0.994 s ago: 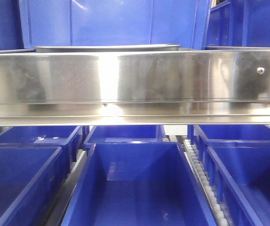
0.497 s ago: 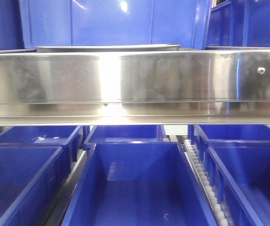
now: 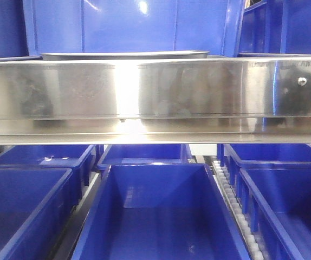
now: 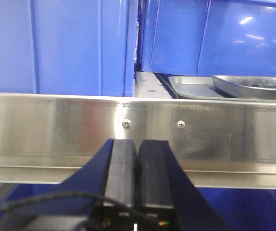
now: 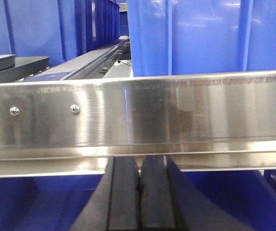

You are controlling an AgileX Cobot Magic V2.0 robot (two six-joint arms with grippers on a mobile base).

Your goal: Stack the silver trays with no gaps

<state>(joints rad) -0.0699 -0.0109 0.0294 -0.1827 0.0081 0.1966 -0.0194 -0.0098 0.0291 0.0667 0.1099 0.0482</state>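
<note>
**Risk: both arms below the rail, trays above and behind it**

Left end effector: fingers pressed together, holding nothing. Right end effector: same, pinched closed and empty. Both sit just under and in front of the steel shelf rail.

Trays: on the shelf behind the rail, up and to the right of the left end effector. Left wrist view shows one tray lying flat and a second one over it, tilted, its near edge riding above the lower tray's rim, so not nested. From the right end effector they are up and far left, only dark edges visible. Front view shows just a thin rim above the rail.

What could go wrong, my read:
- A straight lift from here hits the underside of the rail. Each arm needs to back off, then rise, then reach in.
- Closed fingers can only push. Pushing the tilted tray from one side could skew it and wedge a corner, leaving a gap.
- Blue bins stand close behind the trays, so an overpush jams the tray against them.
- Shiny steel, thin rim: a grip could slip.
</note>
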